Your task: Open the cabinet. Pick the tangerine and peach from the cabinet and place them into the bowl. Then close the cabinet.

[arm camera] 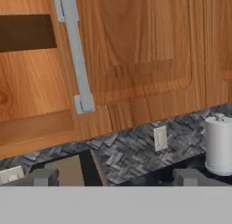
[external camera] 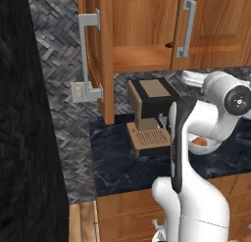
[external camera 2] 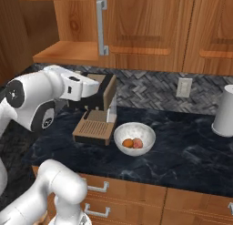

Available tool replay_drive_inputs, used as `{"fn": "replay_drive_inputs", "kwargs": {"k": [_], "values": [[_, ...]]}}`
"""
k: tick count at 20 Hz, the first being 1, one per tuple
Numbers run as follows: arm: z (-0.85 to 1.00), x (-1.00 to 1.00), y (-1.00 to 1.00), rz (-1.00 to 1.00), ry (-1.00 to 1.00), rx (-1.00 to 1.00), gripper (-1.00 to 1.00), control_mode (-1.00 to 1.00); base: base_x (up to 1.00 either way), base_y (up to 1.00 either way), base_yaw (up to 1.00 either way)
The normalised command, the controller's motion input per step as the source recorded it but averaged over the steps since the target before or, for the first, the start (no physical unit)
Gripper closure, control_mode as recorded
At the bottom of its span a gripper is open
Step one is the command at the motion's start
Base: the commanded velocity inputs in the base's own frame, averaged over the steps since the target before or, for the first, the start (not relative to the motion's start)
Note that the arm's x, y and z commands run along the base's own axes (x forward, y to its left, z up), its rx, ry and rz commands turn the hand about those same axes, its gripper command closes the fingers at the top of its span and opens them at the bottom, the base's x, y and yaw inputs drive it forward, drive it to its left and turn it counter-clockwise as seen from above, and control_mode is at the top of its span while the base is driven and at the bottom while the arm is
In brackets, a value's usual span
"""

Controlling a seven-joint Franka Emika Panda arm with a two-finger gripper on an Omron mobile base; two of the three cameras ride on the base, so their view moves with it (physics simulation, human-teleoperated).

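The cabinet (external camera 2: 136,28) is orange-brown wood with visible grain and a soft satin sheen; its bar handle (arm camera: 74,55) looks like brushed silver metal. Below the cabinet, the backsplash (external camera 2: 150,89) is rough grey woven-pattern stone. The counter (external camera 2: 182,142) is dark, polished, veined marble. On it, the bowl (external camera 2: 134,134) looks like speckled matt ceramic, and the coffee machine (external camera: 147,113) smooth brown plastic.

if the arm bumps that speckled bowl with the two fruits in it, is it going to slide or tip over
The bowl looks wide and shallow, so it would probably slide on the glossy dark counter rather than tip. The round tangerine and peach inside would likely roll about but stay in.
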Motion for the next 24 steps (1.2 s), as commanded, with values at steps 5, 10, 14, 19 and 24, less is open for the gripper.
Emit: {"fn": "replay_drive_inputs", "kwargs": {"k": [5,10,14,19,24], "values": [[0.23,-1.00,0.72,0.22,0.35,-0.02,-1.00,-1.00,0.00,0.00,0.00],[-0.57,-0.99,0.71,0.33,0.02,-0.10,-1.00,-1.00,0.00,0.00,0.00],[-0.41,-0.84,0.73,0.31,-0.13,-0.04,-1.00,-1.00,0.00,0.00,0.00],[0.55,-0.62,0.34,0.06,-0.44,-0.01,-1.00,-1.00,0.00,0.00,0.00],[0.34,-0.11,0.84,0.00,-0.36,-0.04,-1.00,-1.00,0.00,0.00,0.00]]}}
